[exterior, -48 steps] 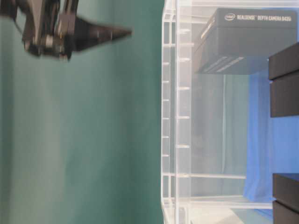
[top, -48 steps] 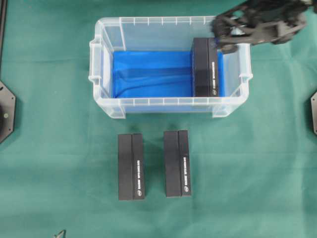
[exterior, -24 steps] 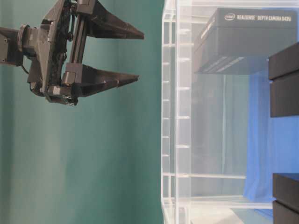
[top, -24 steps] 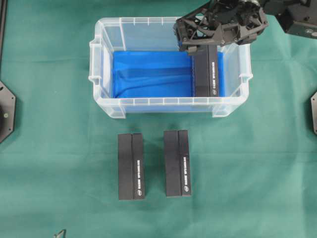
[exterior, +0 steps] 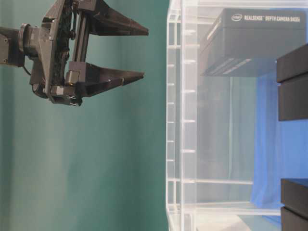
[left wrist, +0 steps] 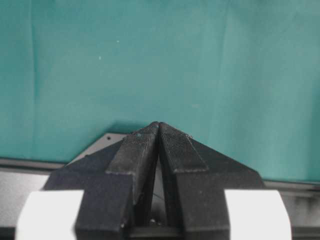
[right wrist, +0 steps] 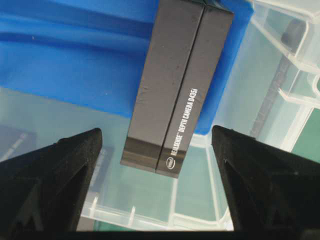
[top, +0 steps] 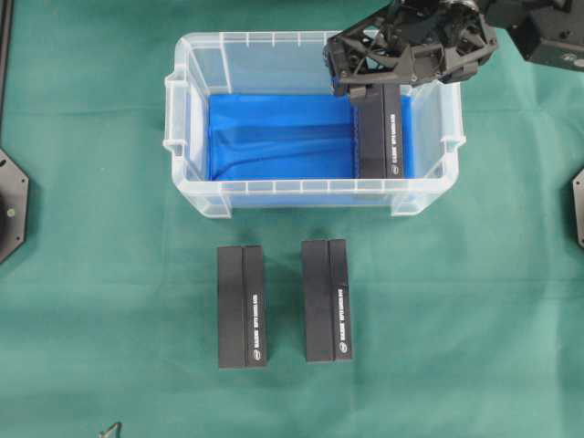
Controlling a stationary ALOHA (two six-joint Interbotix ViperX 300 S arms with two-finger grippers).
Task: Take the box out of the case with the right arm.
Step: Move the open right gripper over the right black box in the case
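The case [top: 187,119] is a clear tub with a blue floor, standing at the back of the green cloth. One black box [top: 380,137] lies flat at its right end, white lettering on its right half. My right gripper [top: 399,64] hangs open above that end, pointing down at the box and clear of the rim. In the right wrist view the box [right wrist: 175,85] lies between and below the two spread fingers of my right gripper [right wrist: 155,131]. The table-level view shows the right gripper [exterior: 145,54] above the case's rim. My left gripper [left wrist: 159,124] is shut over bare cloth.
Two more black boxes [top: 242,306] [top: 327,299] lie side by side on the cloth in front of the case. Black base plates [top: 11,205] [top: 578,205] sit at the left and right edges.
My right gripper swung left from the case's far right corner to above the box, then held almost still. Its jaws stayed wide. The box has not moved.
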